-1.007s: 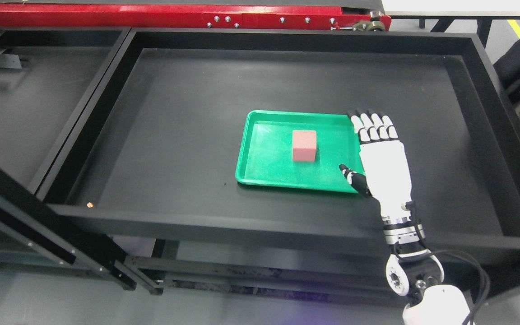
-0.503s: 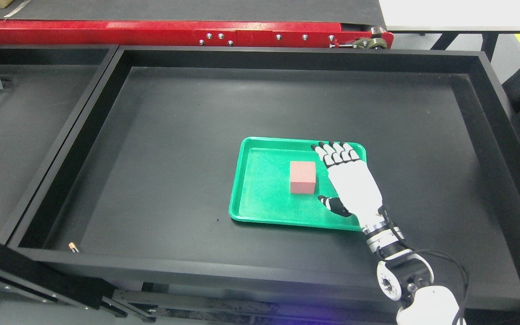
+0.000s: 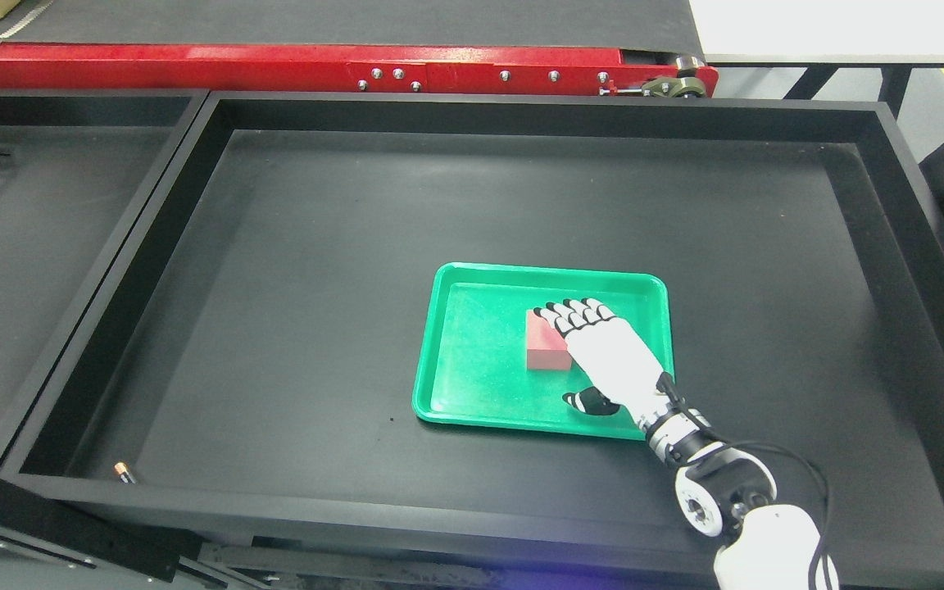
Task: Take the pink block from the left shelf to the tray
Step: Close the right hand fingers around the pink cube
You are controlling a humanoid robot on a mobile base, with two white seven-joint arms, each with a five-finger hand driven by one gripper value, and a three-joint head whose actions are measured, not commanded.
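A pink block rests inside the green tray, which lies on the floor of a large black shelf bin. My right hand comes in from the lower right and hovers over the block's right side. Its fingers are stretched out flat across the block's top right corner, and the thumb sticks out apart over the tray floor. The hand is open and grips nothing. The block's right part is hidden under the hand. My left arm does not show.
The black bin has raised walls all round. A second black bin adjoins on the left. A red conveyor frame runs along the back. A small brass-coloured item lies in the front left corner.
The camera has shifted, so the whole picture moved. Relative to the tray, my right hand moved left from the tray's right rim to over the block. The block stayed put.
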